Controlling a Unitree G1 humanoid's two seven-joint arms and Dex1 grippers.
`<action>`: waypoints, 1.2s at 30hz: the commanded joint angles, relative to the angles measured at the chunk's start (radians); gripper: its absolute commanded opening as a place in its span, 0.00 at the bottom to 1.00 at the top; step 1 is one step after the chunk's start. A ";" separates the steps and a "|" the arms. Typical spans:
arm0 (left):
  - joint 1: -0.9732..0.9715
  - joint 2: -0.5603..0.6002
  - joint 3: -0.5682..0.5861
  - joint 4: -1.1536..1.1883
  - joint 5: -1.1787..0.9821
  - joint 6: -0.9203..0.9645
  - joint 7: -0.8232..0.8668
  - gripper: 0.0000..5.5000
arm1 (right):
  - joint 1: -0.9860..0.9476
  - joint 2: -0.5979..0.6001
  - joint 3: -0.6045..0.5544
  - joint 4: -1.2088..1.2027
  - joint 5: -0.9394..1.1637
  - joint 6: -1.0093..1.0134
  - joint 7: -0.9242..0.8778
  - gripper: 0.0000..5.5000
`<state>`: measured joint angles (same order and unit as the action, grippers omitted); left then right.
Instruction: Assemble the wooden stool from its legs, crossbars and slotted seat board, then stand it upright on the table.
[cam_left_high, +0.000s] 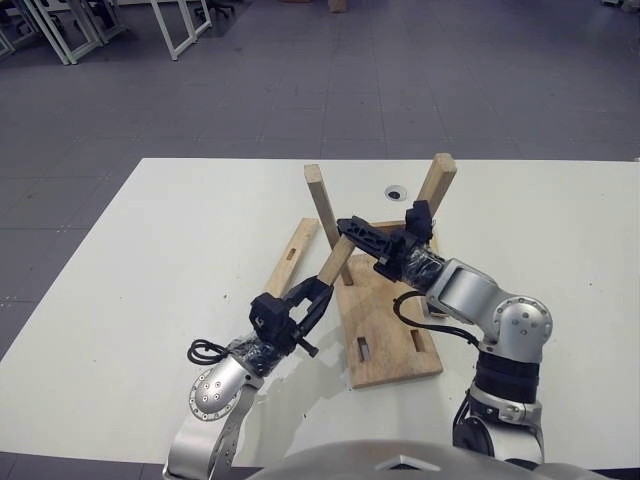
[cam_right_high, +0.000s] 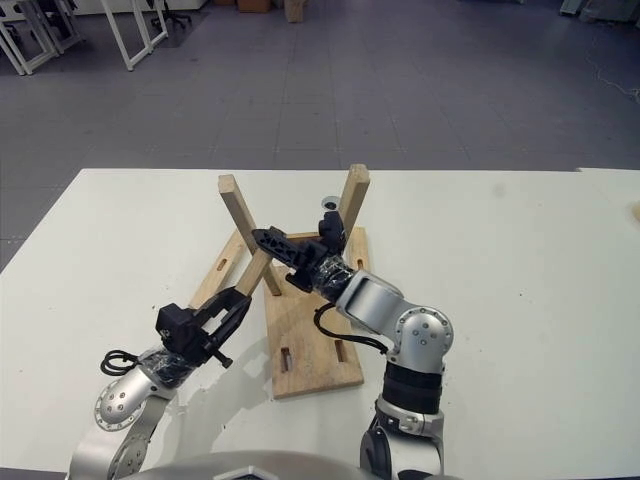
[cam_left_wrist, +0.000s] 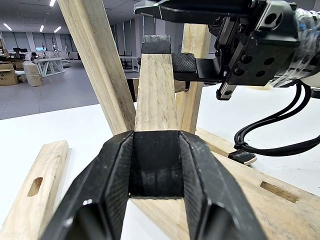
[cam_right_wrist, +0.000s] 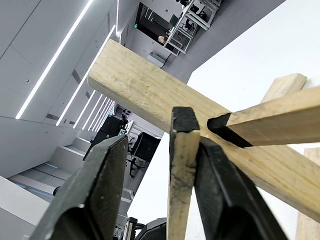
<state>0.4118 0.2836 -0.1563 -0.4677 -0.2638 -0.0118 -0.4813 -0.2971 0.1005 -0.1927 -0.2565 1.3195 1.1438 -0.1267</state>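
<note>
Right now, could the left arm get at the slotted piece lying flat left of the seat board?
Likely not yet: the slotted piece lies near the left gripper with nothing between, but that gripper is clamped on the crossbar.

Left arm low, left gripper (cam_left_high: 318, 292) clamps the lower end of a wooden bar (cam_left_high: 337, 265); right arm bends in at the elbow, right gripper (cam_left_high: 348, 232) parted astride its upper tip.

Two tilted legs (cam_left_high: 322, 203) (held crossbar (cam_left_high: 335, 262) between) crowding seat board (cam_left_high: 385, 350)
</note>
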 joint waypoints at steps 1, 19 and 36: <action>0.008 0.001 -0.001 0.013 0.004 0.023 0.010 0.24 | -0.004 -0.002 0.020 -0.003 0.024 -0.031 0.000 0.25; -0.025 0.003 0.028 -0.036 -0.126 0.140 0.008 0.52 | 0.017 -0.084 0.022 -0.008 -0.002 -0.117 0.008 0.08; -0.075 -0.159 0.129 0.093 -0.020 0.412 0.439 0.70 | 0.103 -0.626 0.066 -0.170 -0.418 -0.423 -0.014 0.08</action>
<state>0.3710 0.1408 -0.0221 -0.4091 -0.3308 0.3544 -0.0950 -0.1528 -0.4983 -0.2309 -0.4791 1.1411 0.8348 -0.1747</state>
